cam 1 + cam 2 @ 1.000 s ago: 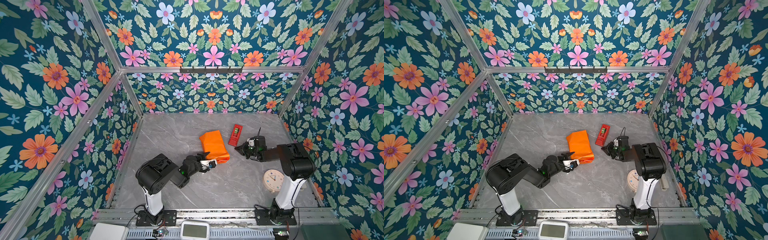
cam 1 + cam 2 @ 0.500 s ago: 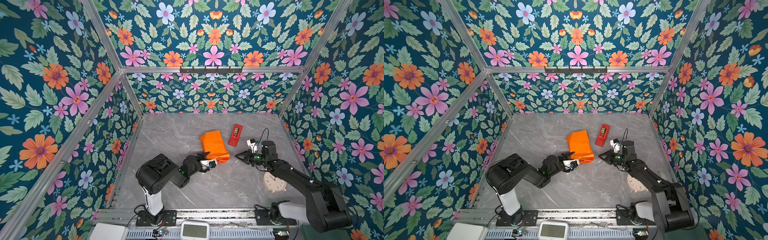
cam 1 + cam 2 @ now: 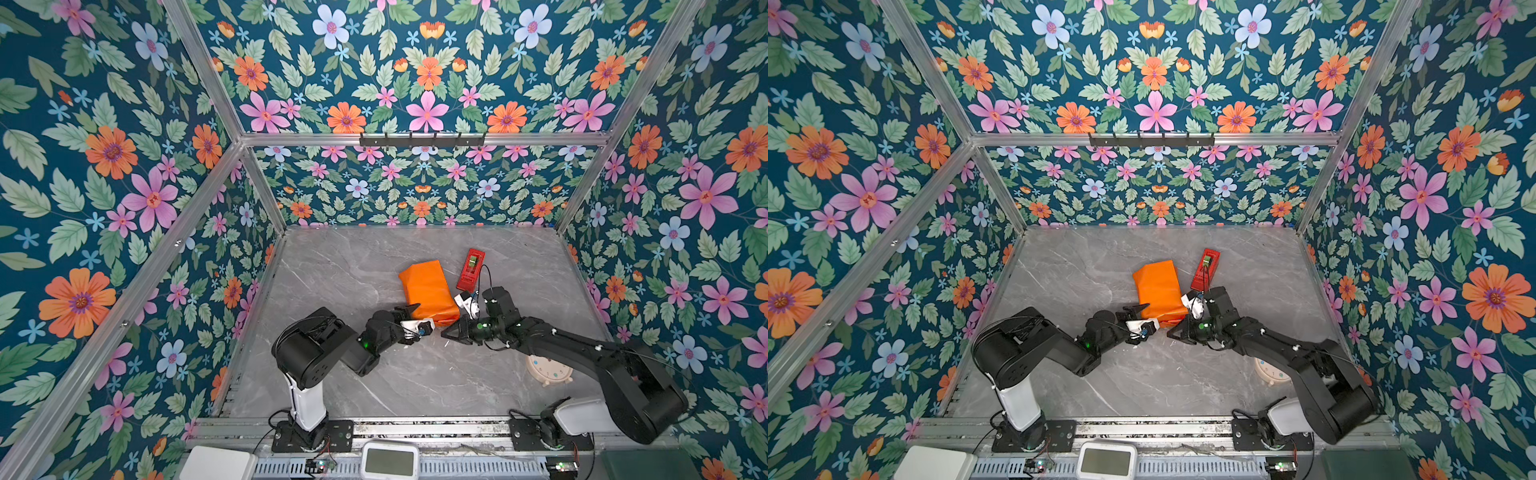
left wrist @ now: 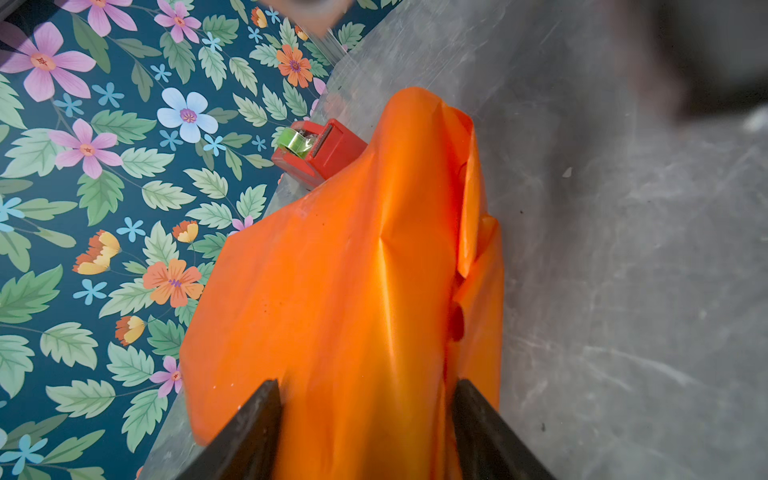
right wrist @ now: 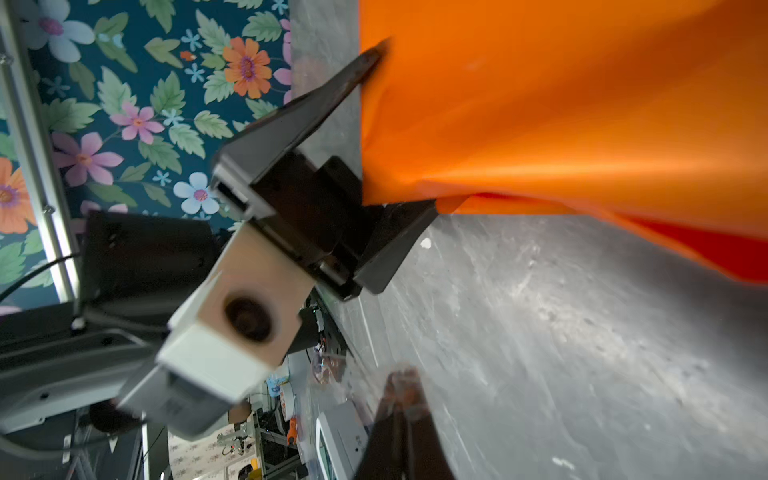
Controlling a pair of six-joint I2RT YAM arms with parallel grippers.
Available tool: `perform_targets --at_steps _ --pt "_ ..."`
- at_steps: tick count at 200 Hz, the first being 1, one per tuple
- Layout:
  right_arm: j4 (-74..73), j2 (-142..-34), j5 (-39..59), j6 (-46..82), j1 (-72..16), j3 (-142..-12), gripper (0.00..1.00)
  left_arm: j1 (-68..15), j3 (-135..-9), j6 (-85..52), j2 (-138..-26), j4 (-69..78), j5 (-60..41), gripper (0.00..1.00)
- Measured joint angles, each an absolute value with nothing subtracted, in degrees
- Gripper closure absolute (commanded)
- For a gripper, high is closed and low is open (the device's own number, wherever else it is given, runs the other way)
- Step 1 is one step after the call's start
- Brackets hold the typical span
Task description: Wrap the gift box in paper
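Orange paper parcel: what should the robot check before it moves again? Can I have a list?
1. Gift box covered: ok, only the paper shows.
2. Left gripper clamped on the paper's near end: not ok, jaws part open around it.
3. Right gripper shut beside the parcel; tape in it: cannot tell.
4. Side folds flat: not ok, one gapes loose.
5. Red tape dispenser close by: ok, beside the paper.

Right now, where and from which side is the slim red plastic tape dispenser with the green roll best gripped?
Grip the red tape dispenser across its long sides at mid-length, from above. It lies flat on the grey marbled table, long and narrow, so probably only its width fits the jaws; the glossy orange paper lies near one side.
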State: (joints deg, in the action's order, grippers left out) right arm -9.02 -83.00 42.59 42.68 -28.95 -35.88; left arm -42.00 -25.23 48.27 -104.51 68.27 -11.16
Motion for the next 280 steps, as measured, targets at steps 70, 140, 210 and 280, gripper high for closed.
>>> perform_targets --at_steps 70,140,210,280 --pt "-16.62 -94.15 39.72 46.22 -32.16 -40.38 1.0 -42.02 -25.23 48.29 -104.51 68.25 -11.0 0.33" --pt "-18.06 -95.7 36.93 47.27 -32.14 -39.64 1.0 -42.02 -25.23 48.29 -104.51 68.25 -10.98 0.33" --pt "-18.48 -95.79 35.73 47.79 -32.21 -39.86 1.0 -42.02 -25.28 48.29 -104.51 68.18 -10.98 0.33" --pt "-18.15 -95.79 33.78 49.3 -32.21 -40.51 1.0 -42.02 -25.28 48.29 -104.51 68.16 -10.98 0.33"
